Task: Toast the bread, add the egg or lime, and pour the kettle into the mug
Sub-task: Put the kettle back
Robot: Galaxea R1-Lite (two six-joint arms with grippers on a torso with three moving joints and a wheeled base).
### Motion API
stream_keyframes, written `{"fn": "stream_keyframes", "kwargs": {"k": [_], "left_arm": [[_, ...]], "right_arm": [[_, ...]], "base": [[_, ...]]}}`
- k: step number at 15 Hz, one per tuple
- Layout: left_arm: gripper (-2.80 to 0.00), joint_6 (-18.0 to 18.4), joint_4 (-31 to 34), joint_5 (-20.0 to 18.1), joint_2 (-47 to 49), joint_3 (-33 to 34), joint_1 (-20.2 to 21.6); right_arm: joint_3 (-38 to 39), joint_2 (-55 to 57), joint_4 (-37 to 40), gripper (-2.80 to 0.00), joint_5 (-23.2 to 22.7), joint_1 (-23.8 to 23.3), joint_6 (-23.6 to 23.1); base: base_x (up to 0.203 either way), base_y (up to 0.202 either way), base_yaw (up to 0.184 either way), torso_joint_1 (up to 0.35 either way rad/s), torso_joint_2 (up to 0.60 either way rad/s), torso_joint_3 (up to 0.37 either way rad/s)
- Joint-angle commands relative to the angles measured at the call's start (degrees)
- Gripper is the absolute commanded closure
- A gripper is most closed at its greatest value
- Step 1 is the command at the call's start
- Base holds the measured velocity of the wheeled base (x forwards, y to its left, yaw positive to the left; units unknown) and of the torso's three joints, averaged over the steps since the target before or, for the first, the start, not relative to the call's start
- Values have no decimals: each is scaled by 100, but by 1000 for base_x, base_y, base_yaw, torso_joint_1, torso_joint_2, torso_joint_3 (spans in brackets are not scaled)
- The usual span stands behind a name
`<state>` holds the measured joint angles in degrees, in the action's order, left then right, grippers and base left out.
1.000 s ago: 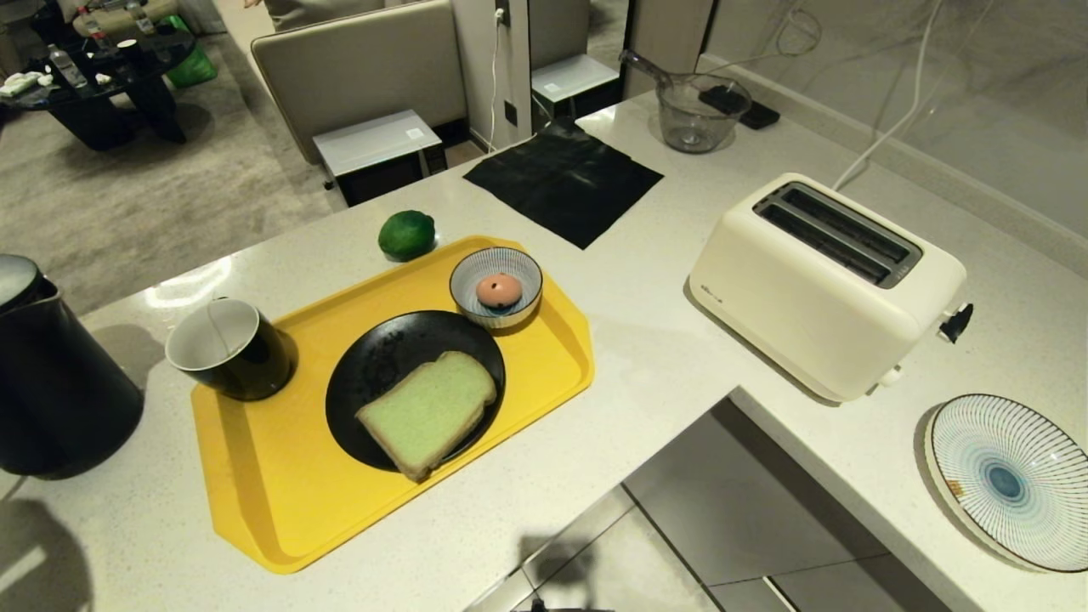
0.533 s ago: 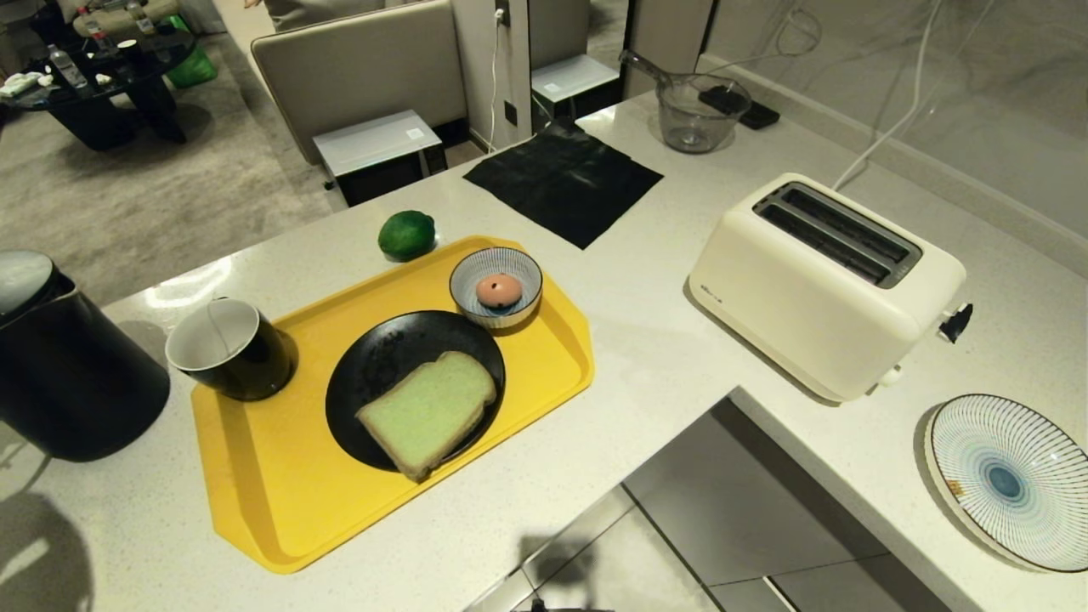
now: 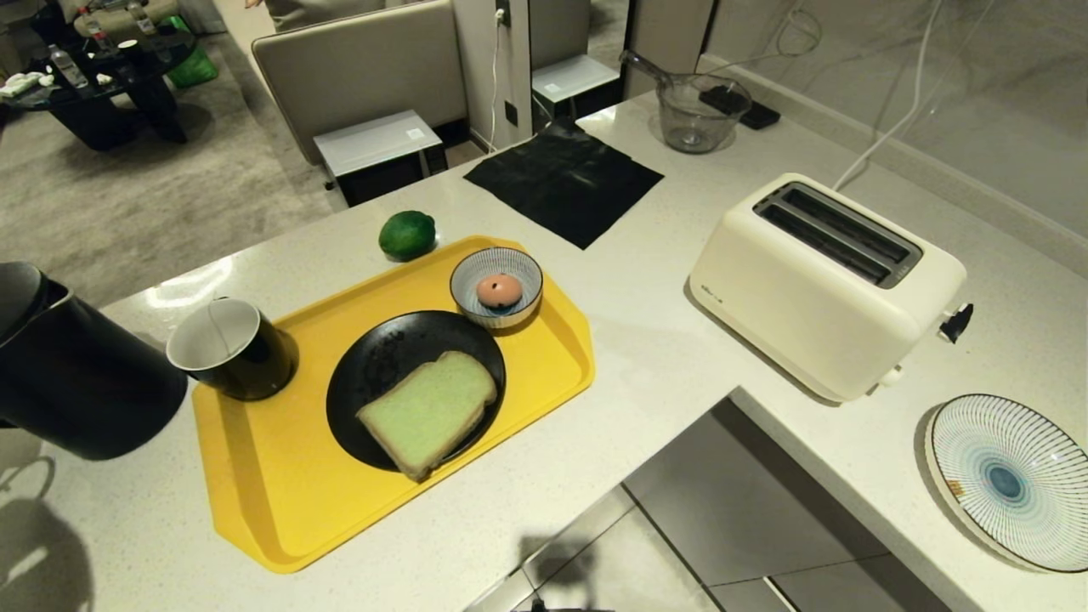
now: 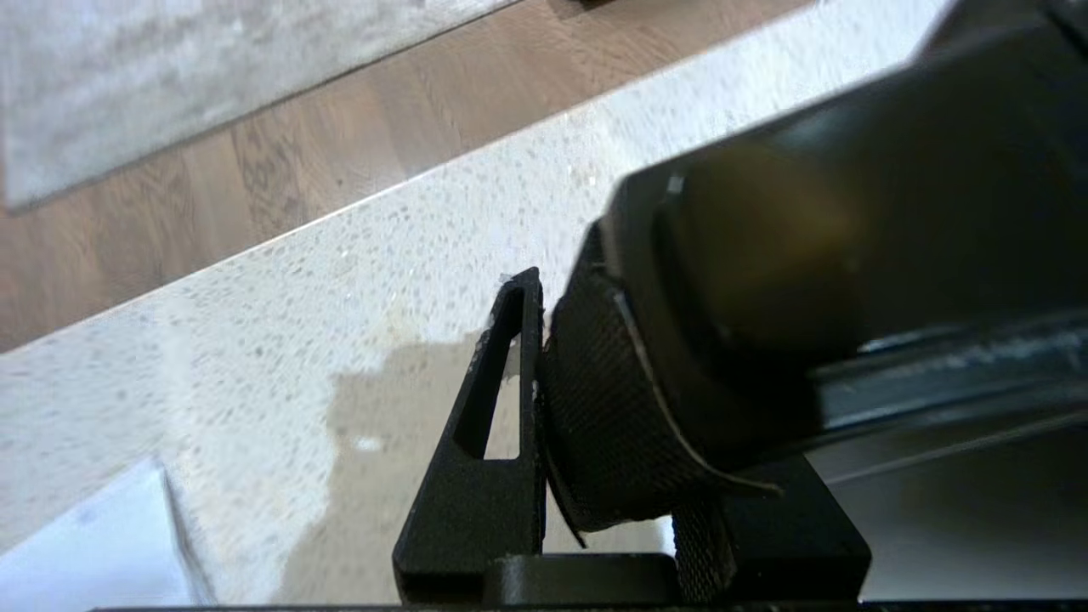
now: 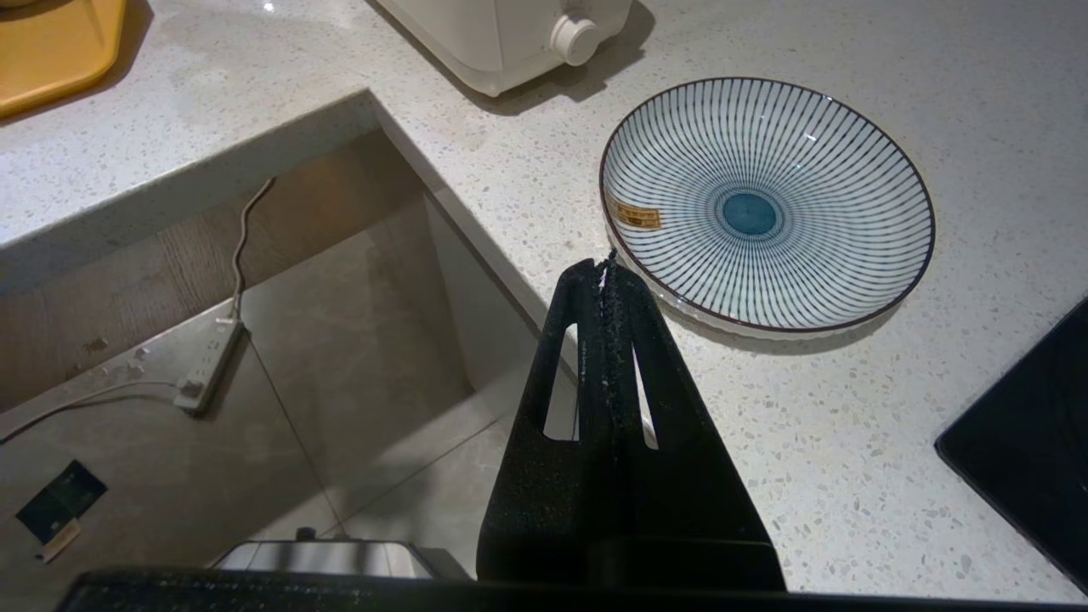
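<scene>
The left pincer (image 4: 595, 408) is pinching the loop handle of the big matte black jug-shaped kettle (image 3: 81, 374), one black finger flat against the textured grip. Half a second ago that kettle stood more upright at the nine o'clock edge of the counter; now its body leans over toward three o'clock, top swung outward, base lifted off the pale speckled stone. I take that as the start of the pour, so the spout has to travel on toward the short glossy black mug with the white inside (image 3: 228, 347), which stands just beside the kettle on the far-left corner of the yellow plastic tray (image 3: 280, 501). No water is running yet, as far as I can see.

Further out on the tray, the thick pale-green slice of bread (image 3: 427, 410) lies on a round black plate (image 3: 374, 357), and at one o'clock from it the small salmon-pink egg (image 3: 499, 290) sits in a blue-and-white striped bowl (image 3: 495, 263). The glossy dark-green lime (image 3: 407, 234) rests on the counter just off the tray's far edge. The cream two-slot toaster (image 3: 816, 289) stands well apart at three o'clock, slots empty.

The right pincer (image 5: 608, 280) is pressed together, parked near a striped blue-and-white plate (image 5: 765, 204).
</scene>
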<state>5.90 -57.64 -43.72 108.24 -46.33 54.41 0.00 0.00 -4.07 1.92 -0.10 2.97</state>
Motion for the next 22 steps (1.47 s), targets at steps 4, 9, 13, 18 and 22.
{"fn": "stream_keyframes", "kwargs": {"k": [4, 9, 13, 18, 22], "left_arm": [[0, 467, 235, -119, -75, 169, 105], [0, 483, 307, -119, -119, 177, 159], [-280, 423, 332, -128, -119, 142, 245], [-280, 485, 475, -1028, -142, 281, 582], [-280, 1021, 737, -1552, -459, 604, 676]], "right_arm": [[149, 9, -6, 0, 1, -7, 1], [149, 9, -6, 0, 1, 1, 1], [149, 9, -6, 0, 1, -4, 1], [149, 9, -6, 0, 1, 1, 1], [149, 9, -6, 0, 1, 0, 1]], "base": [[0, 0, 0, 0, 0, 0], [0, 0, 0, 0, 0, 0], [0, 0, 0, 0, 0, 0], [0, 0, 0, 0, 0, 0], [0, 0, 0, 0, 0, 0]]}}
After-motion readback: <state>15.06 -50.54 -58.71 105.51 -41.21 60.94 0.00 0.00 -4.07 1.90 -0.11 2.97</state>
